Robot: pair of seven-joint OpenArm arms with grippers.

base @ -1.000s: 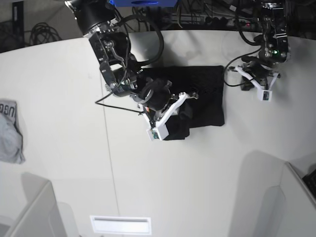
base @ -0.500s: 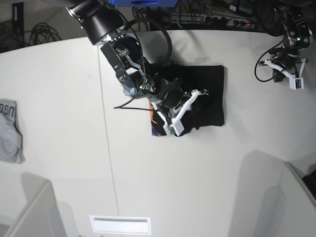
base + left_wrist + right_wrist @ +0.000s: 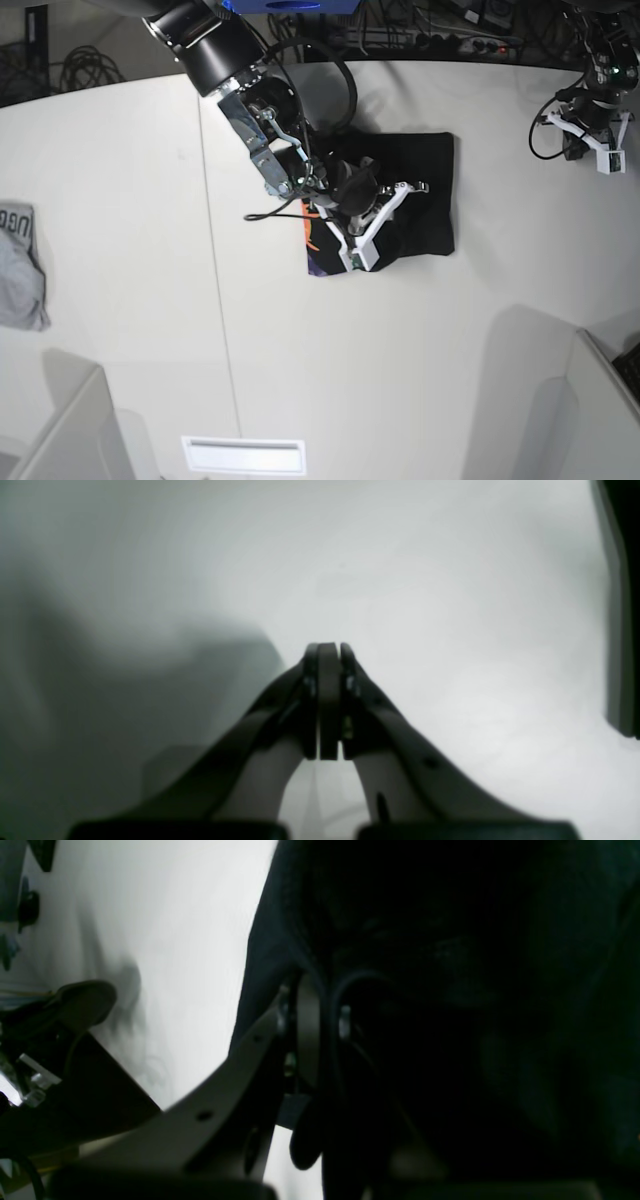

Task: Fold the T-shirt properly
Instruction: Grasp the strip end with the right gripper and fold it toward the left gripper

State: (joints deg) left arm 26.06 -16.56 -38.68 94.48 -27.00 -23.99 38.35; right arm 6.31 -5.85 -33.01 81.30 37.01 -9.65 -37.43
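Note:
The black T-shirt (image 3: 425,175) lies as a folded block at the table's middle. Orange and purple show at its lower left corner (image 3: 315,243). My right gripper (image 3: 412,188) is over the shirt, and in the right wrist view this gripper (image 3: 324,1022) is shut on a fold of the black T-shirt (image 3: 450,990) pinched between its pads. My left gripper (image 3: 552,118) hangs far off at the table's back right corner, away from the shirt. The left wrist view shows that gripper (image 3: 327,650) shut with nothing in it, above bare white table.
A small grey lettered garment (image 3: 20,265) lies at the left edge. Cables crowd the back edge (image 3: 430,40). White partitions stand at the front left (image 3: 60,430) and front right (image 3: 600,400). A slot (image 3: 245,455) is set in the table front.
My right gripper has carried the shirt's fold to the right, uncovering orange and purple at the lower left. The left arm has pulled away to the back right corner.

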